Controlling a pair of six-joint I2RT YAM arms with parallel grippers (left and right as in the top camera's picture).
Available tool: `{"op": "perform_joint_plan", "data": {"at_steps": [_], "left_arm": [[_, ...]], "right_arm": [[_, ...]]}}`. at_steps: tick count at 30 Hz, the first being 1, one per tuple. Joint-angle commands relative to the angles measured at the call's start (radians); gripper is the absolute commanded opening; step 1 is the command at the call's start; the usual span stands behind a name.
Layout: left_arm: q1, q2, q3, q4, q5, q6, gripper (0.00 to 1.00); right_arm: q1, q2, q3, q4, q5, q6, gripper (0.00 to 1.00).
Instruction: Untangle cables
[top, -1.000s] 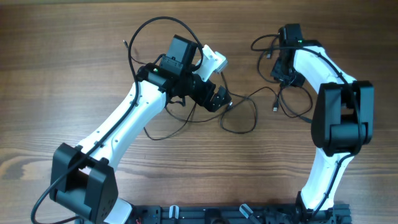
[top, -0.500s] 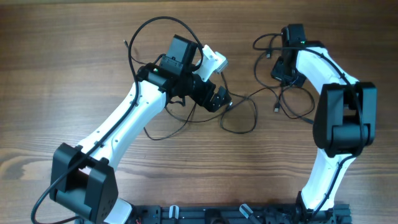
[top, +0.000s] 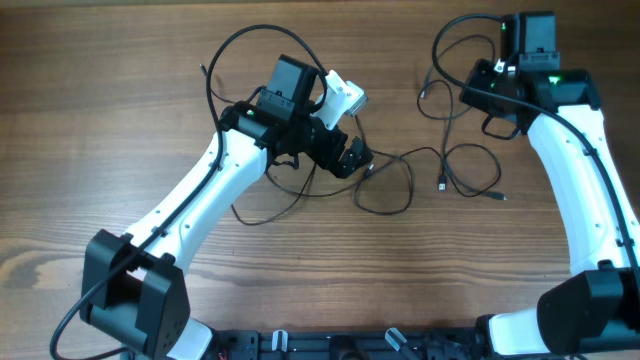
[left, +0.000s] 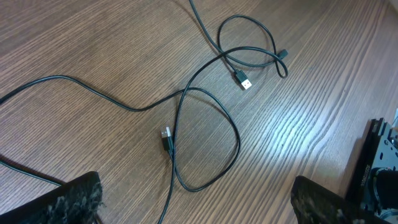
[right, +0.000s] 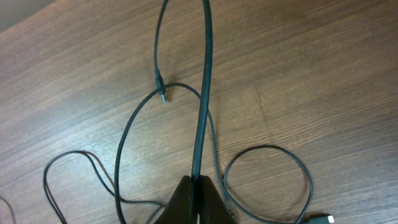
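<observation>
Loose cables (right: 203, 93) mid-table, wood (top: 100, 120) all round

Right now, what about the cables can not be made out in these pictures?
Right wrist: right pincer covers the cable it pinches; a plug is cut by the bottom edge.
Left wrist: cables run off the top and left edges.
Overhead: crossings too thin to count cables.

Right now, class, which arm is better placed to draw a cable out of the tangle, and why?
Right, probably: the right gripper is shut on a cable running out from its tips. The left gripper hangs open above the loops, holding nothing.
</observation>
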Motion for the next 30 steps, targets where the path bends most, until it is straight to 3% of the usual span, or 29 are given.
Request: {"op": "perform_joint_plan", "data": {"at_steps": [1,13,18,20,24,30], "left_arm": [[-0.006,0.013,-0.001,-0.001,0.013,0.023,0.99],[-0.005,0.013,-0.001,0.001,0.012,0.024,0.99],[-0.005,0.013,-0.001,0.002,0.012,0.024,0.99],[-0.005,0.013,-0.001,0.002,0.012,0.024,0.99],[-0.005,0.013,-0.001,0.001,0.012,0.023,0.99],[-0.005,0.013,-0.001,0.000,0.012,0.023,0.99]], "right_arm": [[0.003,-0.003,0.006,-0.006,-0.007,-0.021,0.04],[0.003,0.225,0.001,0.057,-0.028,-0.151,0.05],[0.003,0.348,0.001,0.122,-0.028,-0.179,0.12],[0.003,0.383,0.001,0.143,-0.029,-0.193,0.19],[0.003,0.440,0.001,0.223,-0.058,-0.223,0.54],[0.001,0.495,0.001,0.343,-0.059,-0.273,0.62]]}}
